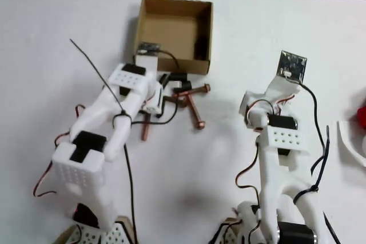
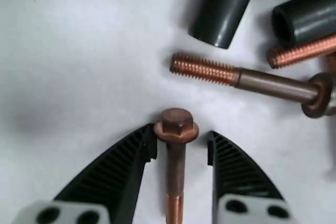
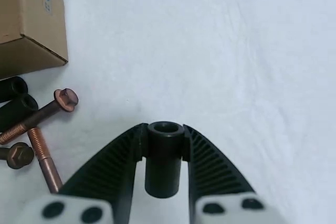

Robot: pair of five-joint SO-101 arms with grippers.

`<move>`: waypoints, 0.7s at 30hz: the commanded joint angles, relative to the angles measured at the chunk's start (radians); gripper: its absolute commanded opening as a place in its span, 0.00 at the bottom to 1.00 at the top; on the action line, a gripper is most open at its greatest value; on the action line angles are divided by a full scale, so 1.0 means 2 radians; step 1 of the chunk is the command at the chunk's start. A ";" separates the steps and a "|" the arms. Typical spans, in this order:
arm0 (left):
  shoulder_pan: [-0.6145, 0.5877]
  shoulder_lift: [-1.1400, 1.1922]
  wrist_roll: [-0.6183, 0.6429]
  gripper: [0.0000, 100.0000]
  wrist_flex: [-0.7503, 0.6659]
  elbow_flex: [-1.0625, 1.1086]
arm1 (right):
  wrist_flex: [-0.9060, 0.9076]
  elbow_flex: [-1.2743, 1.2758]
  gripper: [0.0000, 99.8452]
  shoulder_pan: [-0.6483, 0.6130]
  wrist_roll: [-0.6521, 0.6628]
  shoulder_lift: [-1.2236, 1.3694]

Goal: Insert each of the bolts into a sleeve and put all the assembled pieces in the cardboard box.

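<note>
In the left wrist view my left gripper [image 2: 181, 144] is open, its black fingers [image 2: 126, 171] standing either side of a copper bolt [image 2: 176, 145] lying on the white table. Another bolt [image 2: 252, 77] and two black sleeves [image 2: 223, 3] lie just beyond it. My right gripper [image 3: 164, 140] is shut on a black sleeve [image 3: 164, 156], held with its bore facing up toward the camera, above bare table. From above, the left arm [image 1: 123, 92] is over the bolt pile [image 1: 194, 104] below the cardboard box [image 1: 174, 30]. The right arm [image 1: 280, 138] stands to the right of the pile.
The box is open on top and looks empty inside. Loose bolts [image 3: 47, 109] and sleeves [image 3: 13, 95] lie beside its corner [image 3: 31, 24] in the right wrist view. A white and red object [image 1: 354, 135] sits at the table's right edge.
</note>
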 commanded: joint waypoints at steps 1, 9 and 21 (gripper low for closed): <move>0.001 0.008 -0.002 0.15 0.015 -0.027 | -0.008 -0.007 0.02 0.004 0.006 -0.028; -0.002 0.007 -0.002 0.02 0.035 -0.017 | -0.008 -0.007 0.02 0.004 0.006 -0.028; 0.025 -0.122 -0.004 0.02 0.077 -0.053 | 0.003 0.006 0.02 -0.019 0.008 -0.080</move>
